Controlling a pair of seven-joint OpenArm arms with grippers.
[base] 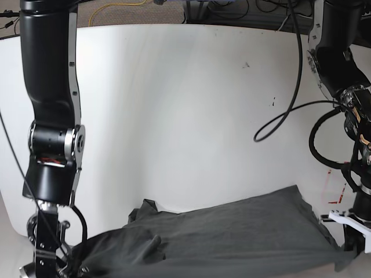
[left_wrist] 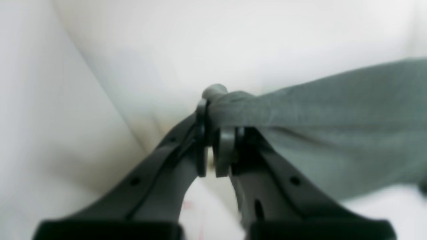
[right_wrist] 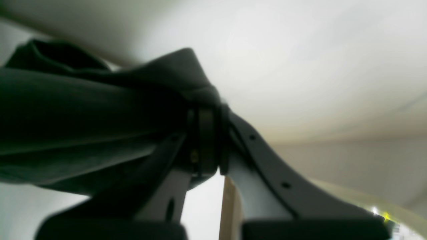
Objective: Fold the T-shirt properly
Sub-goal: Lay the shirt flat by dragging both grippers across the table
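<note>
The dark charcoal-grey T-shirt (base: 232, 234) is stretched across the near edge of the white table between my two grippers. My left gripper (left_wrist: 213, 110) is shut on a bunched edge of the T-shirt (left_wrist: 333, 113), which trails off to the right in the left wrist view. My right gripper (right_wrist: 208, 110) is shut on another bunch of the T-shirt (right_wrist: 83, 110), which hangs to the left in the right wrist view. In the base view the left gripper (base: 342, 252) is at the lower right and the right gripper (base: 72, 269) at the lower left, both partly hidden by fabric.
The white table (base: 185, 104) stretches away behind the shirt. A black cable (base: 290, 98) loops from the arm on the right. Red marks (base: 336, 185) lie on the table near that arm. The floor with a yellow cable (base: 116, 7) lies beyond the far edge.
</note>
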